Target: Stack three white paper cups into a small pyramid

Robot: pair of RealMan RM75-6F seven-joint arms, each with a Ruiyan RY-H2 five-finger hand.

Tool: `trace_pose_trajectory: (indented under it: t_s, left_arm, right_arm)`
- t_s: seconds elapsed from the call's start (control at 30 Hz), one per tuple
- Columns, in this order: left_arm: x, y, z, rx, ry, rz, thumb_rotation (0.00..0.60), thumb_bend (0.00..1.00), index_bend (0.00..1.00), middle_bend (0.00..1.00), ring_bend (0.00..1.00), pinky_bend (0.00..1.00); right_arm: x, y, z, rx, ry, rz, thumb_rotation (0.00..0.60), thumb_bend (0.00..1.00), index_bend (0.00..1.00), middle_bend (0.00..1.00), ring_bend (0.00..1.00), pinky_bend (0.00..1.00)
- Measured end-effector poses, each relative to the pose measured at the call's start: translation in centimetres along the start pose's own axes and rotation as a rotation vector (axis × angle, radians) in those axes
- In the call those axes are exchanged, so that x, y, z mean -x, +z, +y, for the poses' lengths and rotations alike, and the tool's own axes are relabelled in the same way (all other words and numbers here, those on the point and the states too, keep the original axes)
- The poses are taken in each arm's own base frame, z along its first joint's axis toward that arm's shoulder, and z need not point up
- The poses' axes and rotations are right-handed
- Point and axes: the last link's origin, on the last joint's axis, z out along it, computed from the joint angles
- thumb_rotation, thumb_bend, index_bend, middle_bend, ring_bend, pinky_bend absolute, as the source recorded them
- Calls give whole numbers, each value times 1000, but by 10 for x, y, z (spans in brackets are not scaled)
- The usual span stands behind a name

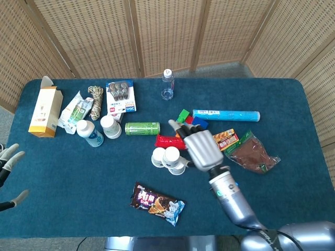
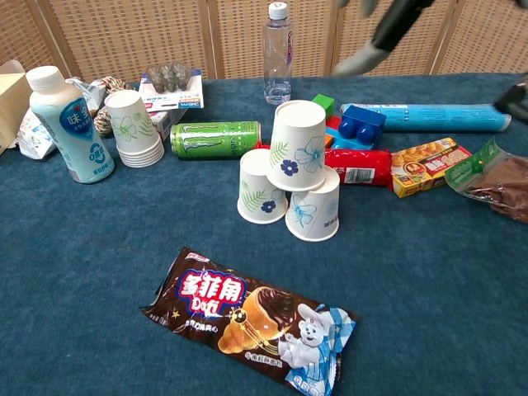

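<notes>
Three white paper cups with flower prints stand upside down as a small pyramid in mid-table. The top cup (image 2: 297, 145) (image 1: 171, 153) rests across the left base cup (image 2: 261, 186) (image 1: 158, 157) and the right base cup (image 2: 313, 207) (image 1: 178, 167). My right hand (image 1: 201, 148) (image 2: 373, 40) is open, fingers spread, lifted up and to the right of the cups, touching none of them. My left hand (image 1: 9, 162) shows only at the far left edge of the head view, fingers apart and holding nothing.
A stack of spare cups (image 2: 135, 129) stands at the left beside a milk bottle (image 2: 66, 124). A green can (image 2: 214, 139), red packet (image 2: 362, 166) and blue blocks (image 2: 359, 125) lie just behind the pyramid. A packaged chocolate croissant (image 2: 252, 318) lies in front.
</notes>
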Motion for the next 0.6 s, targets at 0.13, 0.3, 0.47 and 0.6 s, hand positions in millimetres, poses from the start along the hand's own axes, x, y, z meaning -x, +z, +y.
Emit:
trace_pose_trajectory:
  t_s: [0.13, 0.3, 0.47, 0.6]
  left_arm:
    - [1, -2, 1, 0, 5, -2, 600, 293, 0, 0, 0, 0]
    - [2, -3, 2, 0, 9, -3, 600, 292, 0, 0, 0, 0]
    - [3, -5, 3, 1, 16, -5, 600, 292, 0, 0, 0, 0]
    - [4, -6, 5, 1, 20, -6, 600, 291, 0, 0, 0, 0]
  right_arm:
    - [-8, -8, 26, 18, 53, 54, 600, 183, 71, 232, 259, 328]
    - [-16, -24, 63, 23, 102, 124, 600, 169, 72, 230, 259, 327]
    - [-18, -47, 106, 21, 37, 182, 600, 161, 87, 222, 259, 327]
    - [-16, -72, 141, 55, 32, 207, 600, 154, 91, 219, 258, 327]
